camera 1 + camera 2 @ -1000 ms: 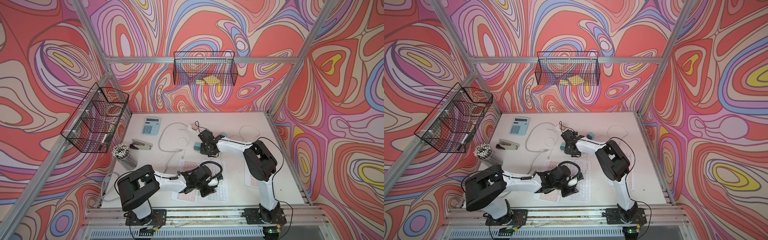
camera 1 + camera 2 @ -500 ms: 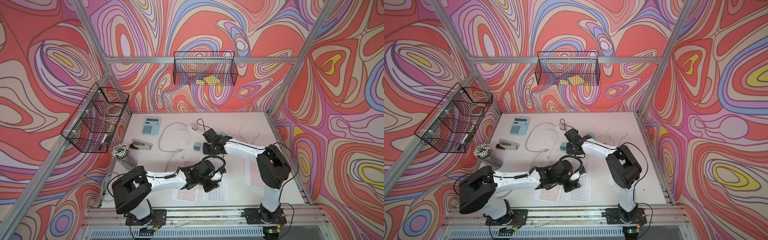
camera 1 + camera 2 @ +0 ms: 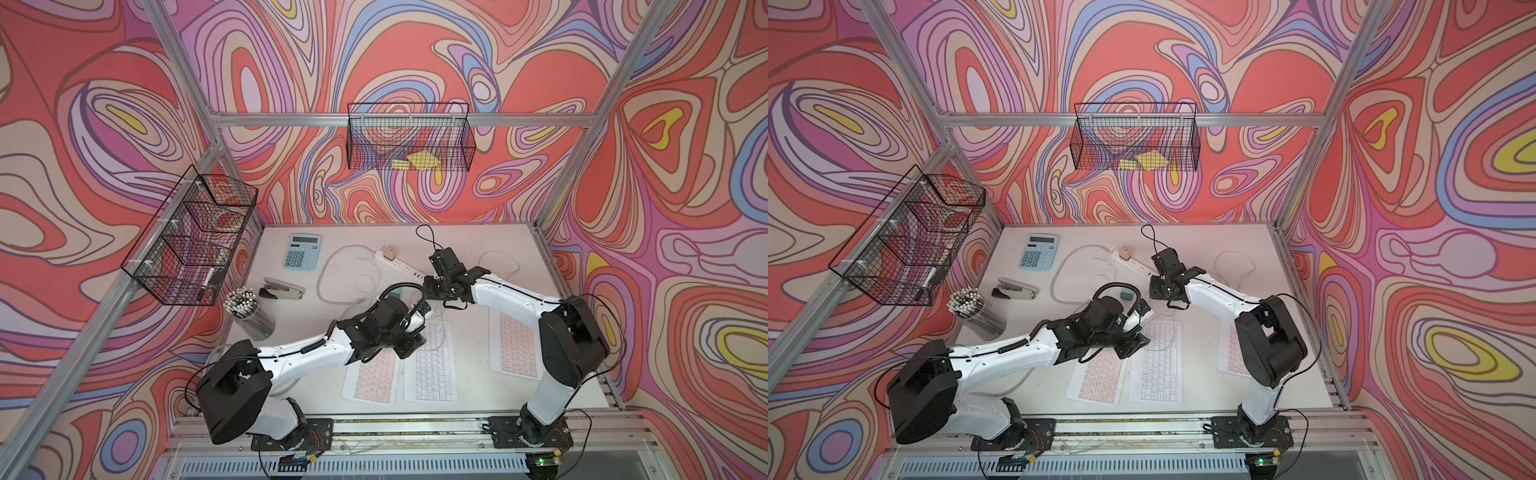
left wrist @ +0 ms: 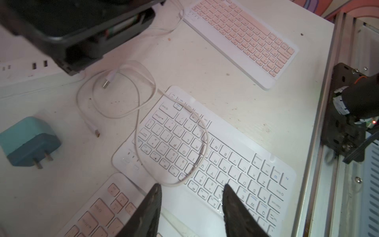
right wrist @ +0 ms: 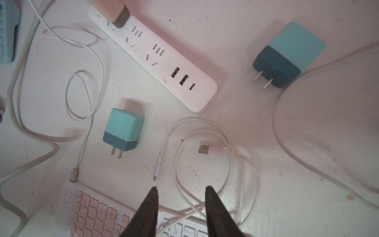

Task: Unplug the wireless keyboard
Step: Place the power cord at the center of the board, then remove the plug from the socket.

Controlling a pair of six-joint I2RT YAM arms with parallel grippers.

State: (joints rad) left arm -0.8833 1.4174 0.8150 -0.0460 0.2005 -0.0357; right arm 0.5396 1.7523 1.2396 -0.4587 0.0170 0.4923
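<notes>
White tabletop [image 4: 205, 67], cluttered. Your L gripper [image 4: 190, 186]: fingers apart, nothing btwn, hovering over white keyboard [image 4: 235, 160] at front centre. Your R gripper [image 5: 180, 187]: fingers apart, empty, above white cable [image 5: 220, 152]. Both cable ends lie free on table; one loop drapes across white keyboard. Pink keyboard [image 5: 92, 211] alongside has a cord in its corner. Power strip [image 5: 164, 61] near.
</notes>
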